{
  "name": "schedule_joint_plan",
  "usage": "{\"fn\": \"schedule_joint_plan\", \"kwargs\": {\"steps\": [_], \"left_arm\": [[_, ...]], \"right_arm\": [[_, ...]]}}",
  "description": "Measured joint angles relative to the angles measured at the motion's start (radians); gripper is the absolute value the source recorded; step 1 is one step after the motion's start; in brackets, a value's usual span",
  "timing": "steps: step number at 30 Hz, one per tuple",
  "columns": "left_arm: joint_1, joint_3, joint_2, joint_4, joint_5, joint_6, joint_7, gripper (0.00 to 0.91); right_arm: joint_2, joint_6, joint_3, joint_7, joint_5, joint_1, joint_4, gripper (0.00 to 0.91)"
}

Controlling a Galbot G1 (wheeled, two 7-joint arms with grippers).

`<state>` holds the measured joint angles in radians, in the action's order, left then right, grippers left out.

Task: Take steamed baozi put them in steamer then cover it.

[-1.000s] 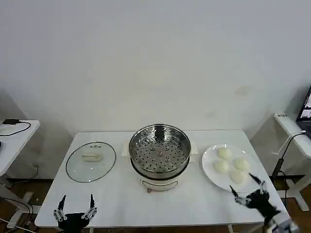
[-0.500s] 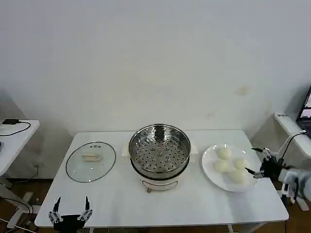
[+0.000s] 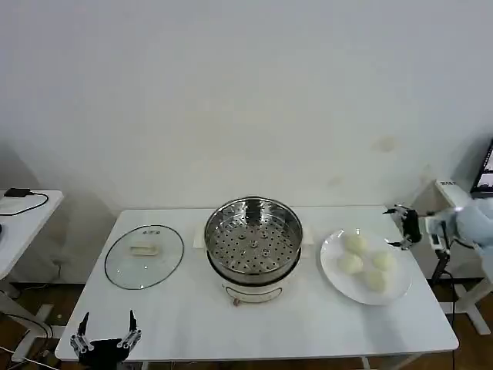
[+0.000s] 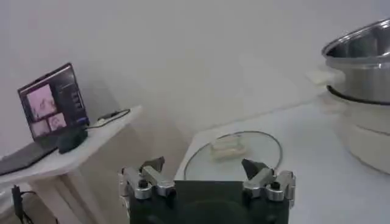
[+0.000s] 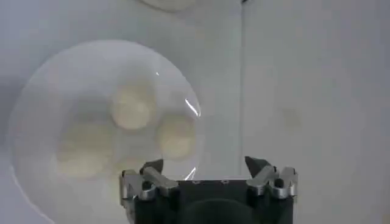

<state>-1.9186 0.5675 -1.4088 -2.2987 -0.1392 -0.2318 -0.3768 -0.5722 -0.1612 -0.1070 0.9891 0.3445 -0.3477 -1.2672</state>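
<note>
Several steamed baozi [image 3: 355, 243] lie on a white plate [image 3: 333, 248] at the right of the table; the right wrist view shows baozi [image 5: 133, 106] on the plate [image 5: 36, 91]. The steamer [image 3: 253, 239] stands uncovered mid-table, its perforated tray bare, and it appears again as the steamer [image 4: 359, 61] in the left wrist view. The glass cover [image 3: 144, 256] lies flat to its left, close before the left wrist as the cover [image 4: 234, 155]. My right gripper [image 3: 391, 227] hangs open at the plate's far right side, gripper [image 5: 204, 164] holding nothing. My left gripper [image 3: 108, 327], gripper [image 4: 204, 167], waits open at the front left corner.
A white side table [image 3: 23, 220] with a cable stands to the left; it carries a laptop [image 4: 52, 100]. A white stand [image 3: 458, 199] sits beyond the table's right edge. Bare tabletop [image 3: 308, 324] stretches in front of the steamer.
My right gripper has swung from the front right corner back to the plate's far right side. The left gripper has shifted slightly left at the front edge.
</note>
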Motion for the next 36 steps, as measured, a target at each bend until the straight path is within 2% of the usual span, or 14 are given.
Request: {"fn": "schedule_joint_plan", "kwargs": {"steps": [4, 12, 23, 36], "left_arm": [[-0.002, 0.006, 0.000, -0.006, 0.000, 0.000, 0.000, 0.907], [-0.003, 0.014, -0.003, -0.007, -0.001, 0.000, 0.000, 0.907], [-0.009, 0.024, -0.004, -0.007, 0.000, 0.004, -0.003, 0.907], [-0.012, 0.024, -0.005, -0.007, 0.000, 0.007, -0.005, 0.907]], "right_arm": [[-0.053, -0.019, -0.149, 0.031, 0.026, 0.126, 0.112, 0.907], [-0.160, -0.043, -0.283, 0.068, 0.059, 0.241, 0.285, 0.907], [-0.271, -0.050, -0.344, 0.072, 0.109, 0.290, 0.440, 0.907], [-0.340, -0.056, -0.362, 0.057, 0.147, 0.293, 0.534, 0.887]]}}
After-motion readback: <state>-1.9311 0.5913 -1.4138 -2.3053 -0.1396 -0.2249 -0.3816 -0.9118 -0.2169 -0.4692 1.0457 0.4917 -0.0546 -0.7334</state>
